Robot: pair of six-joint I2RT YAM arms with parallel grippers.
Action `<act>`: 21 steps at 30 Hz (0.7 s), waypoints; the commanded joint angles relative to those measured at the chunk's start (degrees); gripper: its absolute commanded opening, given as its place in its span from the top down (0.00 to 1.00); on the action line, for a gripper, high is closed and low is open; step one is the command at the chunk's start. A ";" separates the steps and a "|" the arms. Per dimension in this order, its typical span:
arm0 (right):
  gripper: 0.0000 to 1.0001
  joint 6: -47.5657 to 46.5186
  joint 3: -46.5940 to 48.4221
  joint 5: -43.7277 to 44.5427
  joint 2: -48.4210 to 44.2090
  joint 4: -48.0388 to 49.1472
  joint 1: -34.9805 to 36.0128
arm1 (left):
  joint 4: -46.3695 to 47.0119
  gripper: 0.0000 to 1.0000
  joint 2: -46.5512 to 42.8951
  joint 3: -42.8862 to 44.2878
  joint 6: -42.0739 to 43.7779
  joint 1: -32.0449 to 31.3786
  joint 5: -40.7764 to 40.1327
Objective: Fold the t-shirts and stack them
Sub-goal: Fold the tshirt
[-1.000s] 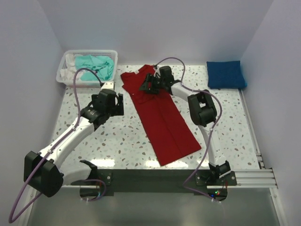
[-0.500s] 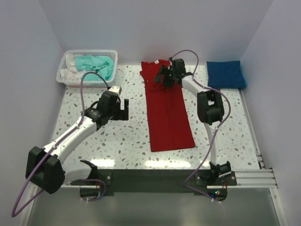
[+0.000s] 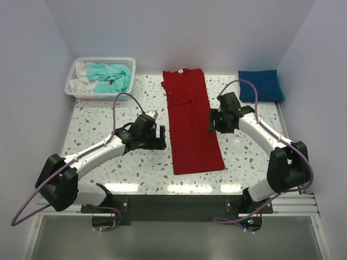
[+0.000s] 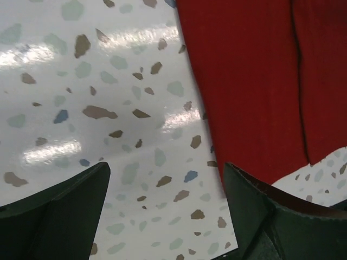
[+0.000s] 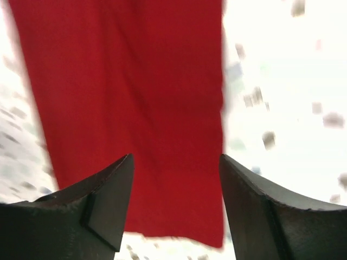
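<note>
Basket [image 3: 73,88], teal shirt [image 3: 111,76] far left; blue shirt [image 3: 260,85] far right. Red shirt [image 3: 190,127] flanked by left tool [image 3: 162,137], right tool [image 3: 213,122], both spread wide, empty.

Speckled white bench [image 3: 108,108]. A red shirt [image 3: 190,124] lies flat at the centre as a long narrow strip, running far edge to near. A folded blue shirt [image 3: 260,85] sits at the far right corner. A white mesh basket [image 3: 92,95] sits at the far left corner, well apart from both.
</note>
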 commanded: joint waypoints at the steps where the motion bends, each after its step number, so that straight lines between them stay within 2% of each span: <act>1: 0.35 -1.51 -8.71 4.60 -5.08 -9.01 -0.07 | -0.77 0.11 1.96 0.57 -11.29 -4.67 -0.15; 4: 0.41 -0.37 -14.95 4.16 -10.27 -9.21 0.02 | -1.66 0.15 3.72 0.58 -16.40 -10.55 -1.82; 10: 0.43 0.25 -21.64 1.62 -11.43 -8.41 0.02 | -2.98 0.19 8.73 2.07 -22.04 -16.53 -4.55; 19: 0.47 0.34 -26.30 0.12 -10.20 -5.69 0.02 | -5.44 0.21 15.32 6.90 -24.59 -21.29 -6.75; 21: 0.52 0.34 -26.48 -0.50 -9.50 -5.60 -0.07 | -5.70 0.23 15.86 7.26 -25.03 -21.73 -7.10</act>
